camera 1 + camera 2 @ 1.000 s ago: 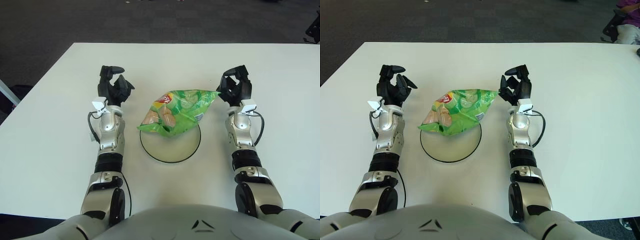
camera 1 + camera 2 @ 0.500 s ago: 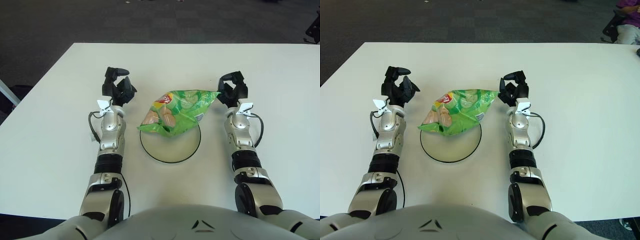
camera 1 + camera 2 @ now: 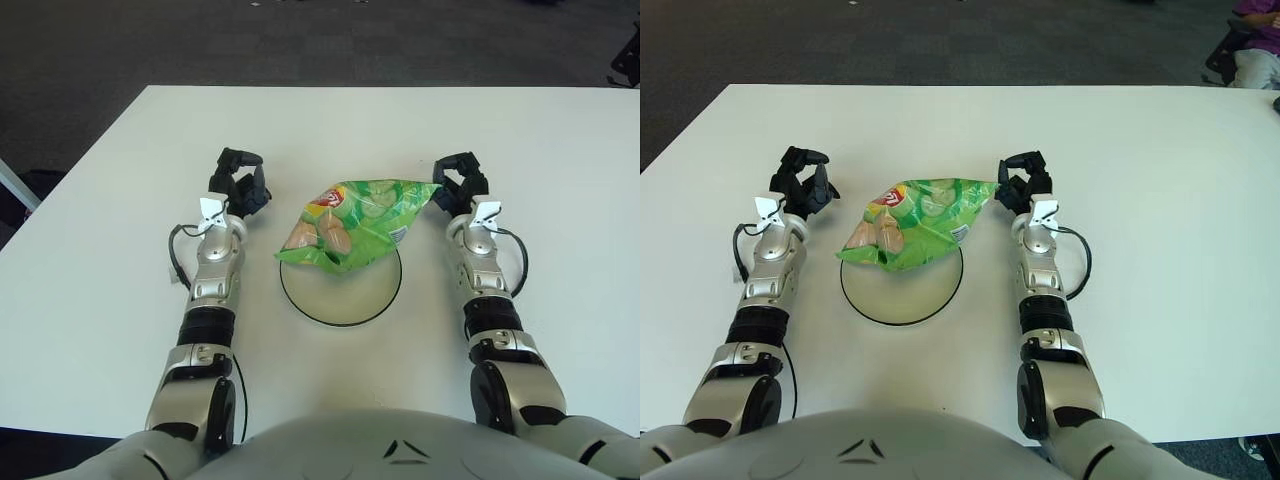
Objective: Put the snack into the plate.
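A green snack bag (image 3: 350, 222) lies across the far rim of a round white plate with a dark rim (image 3: 340, 298), part on the plate and part on the table beyond it. My left hand (image 3: 240, 186) is held above the table to the left of the bag, fingers curled and holding nothing. My right hand (image 3: 458, 182) sits right beside the bag's right corner, fingers curled, and I see nothing held in it.
The white table (image 3: 100, 250) spreads wide on both sides and beyond the bag. Its far edge meets dark carpet (image 3: 300, 40). A seated person shows at the far right corner in the right eye view (image 3: 1255, 50).
Both hands have come down and back toward me, and their fingers have stayed curled in. The bag and the plate have not moved.
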You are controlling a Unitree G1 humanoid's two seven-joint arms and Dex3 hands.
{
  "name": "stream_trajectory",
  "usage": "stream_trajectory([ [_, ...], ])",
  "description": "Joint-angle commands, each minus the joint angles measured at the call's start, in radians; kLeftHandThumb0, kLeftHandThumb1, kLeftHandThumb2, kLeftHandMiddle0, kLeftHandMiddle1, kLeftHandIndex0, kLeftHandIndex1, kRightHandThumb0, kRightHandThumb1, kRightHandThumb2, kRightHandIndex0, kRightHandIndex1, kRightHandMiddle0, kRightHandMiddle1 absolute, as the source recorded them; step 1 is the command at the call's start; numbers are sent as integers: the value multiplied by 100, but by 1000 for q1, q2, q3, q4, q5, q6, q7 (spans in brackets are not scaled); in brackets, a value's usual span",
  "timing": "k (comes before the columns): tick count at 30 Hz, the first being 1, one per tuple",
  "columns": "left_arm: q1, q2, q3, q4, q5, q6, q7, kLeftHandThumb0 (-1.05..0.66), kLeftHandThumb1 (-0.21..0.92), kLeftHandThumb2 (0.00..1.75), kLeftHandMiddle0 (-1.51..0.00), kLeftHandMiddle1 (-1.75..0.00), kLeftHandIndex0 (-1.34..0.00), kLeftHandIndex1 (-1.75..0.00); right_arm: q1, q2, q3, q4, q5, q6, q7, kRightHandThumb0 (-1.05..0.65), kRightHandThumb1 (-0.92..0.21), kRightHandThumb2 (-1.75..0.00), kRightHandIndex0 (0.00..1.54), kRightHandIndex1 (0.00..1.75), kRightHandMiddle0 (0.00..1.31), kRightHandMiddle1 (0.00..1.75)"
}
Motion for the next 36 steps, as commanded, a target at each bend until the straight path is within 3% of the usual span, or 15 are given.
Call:
stream_trajectory([
  [1, -25, 14, -9, 18, 13, 0, -8, -38, 69, 83, -89, -175, -34, -175, -12, -11, -1, 1, 5, 11, 4, -36, -81, -66, 85, 175, 27, 175],
  [16, -57, 18, -10, 96, 19, 24, -1, -38, 70, 81, -88, -175, -33, -175, -34, -20, 2, 64, 2, 19, 9, -36, -83, -60, 83, 175, 29, 172],
  [36, -57, 12, -5, 85, 5, 29, -4, -38, 71, 80, -87, -175, -33, -175, -40, -33, 5, 80, 2, 19, 21, -36, -88, -50, 80, 175, 31, 167],
])
